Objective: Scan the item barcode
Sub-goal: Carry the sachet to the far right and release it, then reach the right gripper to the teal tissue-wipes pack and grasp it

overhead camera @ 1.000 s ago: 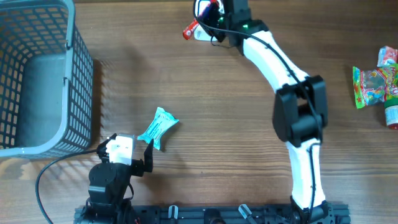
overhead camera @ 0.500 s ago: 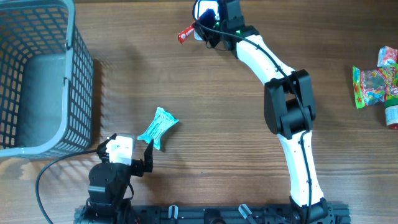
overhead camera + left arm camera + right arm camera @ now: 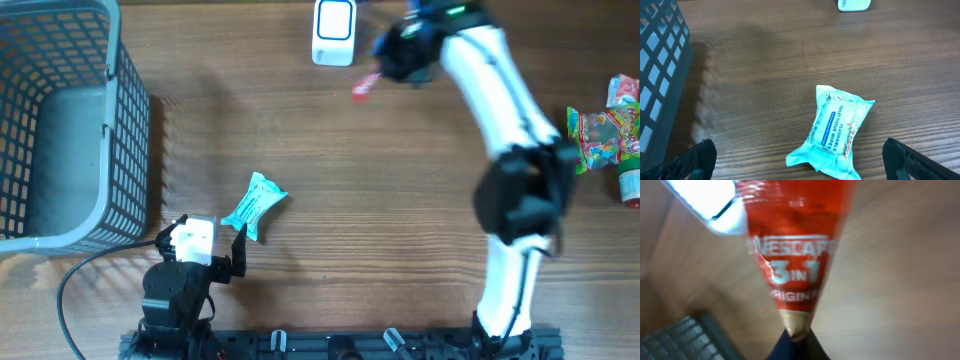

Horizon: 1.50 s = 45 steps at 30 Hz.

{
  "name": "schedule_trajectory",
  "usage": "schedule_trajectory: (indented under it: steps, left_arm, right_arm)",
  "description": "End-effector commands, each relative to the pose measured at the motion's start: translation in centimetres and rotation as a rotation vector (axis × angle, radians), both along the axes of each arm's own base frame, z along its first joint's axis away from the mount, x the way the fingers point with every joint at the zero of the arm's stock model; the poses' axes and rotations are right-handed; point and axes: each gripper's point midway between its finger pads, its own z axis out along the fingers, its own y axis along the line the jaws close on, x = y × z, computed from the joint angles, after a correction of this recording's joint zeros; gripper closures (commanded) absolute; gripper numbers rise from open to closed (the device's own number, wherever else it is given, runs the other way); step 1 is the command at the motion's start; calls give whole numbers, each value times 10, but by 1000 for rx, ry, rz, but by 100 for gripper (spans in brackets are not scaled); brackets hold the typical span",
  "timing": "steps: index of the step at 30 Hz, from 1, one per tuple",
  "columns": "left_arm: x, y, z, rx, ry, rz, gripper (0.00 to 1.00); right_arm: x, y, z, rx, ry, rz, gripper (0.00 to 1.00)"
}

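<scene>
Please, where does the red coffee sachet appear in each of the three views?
Overhead: the red sachet is near the top centre, below and right of the white scanner.
Left wrist: not in it.
Right wrist: it fills the centre, blurred, pinched by the right gripper.
Shared landmark: the white scanner, at every view's top edge.

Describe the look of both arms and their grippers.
Right arm: white tubular links, black joint housings, a small green light near the wrist. Left arm: black housings, a white block near the wrist, a black cable looping off it. Left gripper fingers are black and textured.
</scene>
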Motion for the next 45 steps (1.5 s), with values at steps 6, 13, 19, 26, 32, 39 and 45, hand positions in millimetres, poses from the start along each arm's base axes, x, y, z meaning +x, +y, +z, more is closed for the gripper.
schedule_trajectory:
  steps: [6, 13, 19, 26, 32, 39, 45]
  left_arm:
    - [0, -1, -2, 14, -2, -10, 0]
    - [0, -1, -2, 14, -2, -10, 0]
    - [0, -1, -2, 14, -2, -10, 0]
    - [0, -1, -2, 14, -2, -10, 0]
    - [0, -1, -2, 14, -2, -10, 0]
    - [0, -1, -2, 14, -2, -10, 0]
    - [0, -1, -2, 14, -2, -10, 0]
  right_arm:
    - [-42, -252, -45, -516, 151, -110, 89]
    - [-79, -330, -82, -504, 222, -216, 57]
    - [-68, -244, -24, -240, 96, -56, 0]
    - [-106, 2, 2, 125, 88, 468, 0]
    - [-178, 143, -30, 246, 299, 457, 0]
    - [-221, 236, -67, 363, 399, 265, 0]
    - [-215, 223, -110, 263, 346, 114, 10]
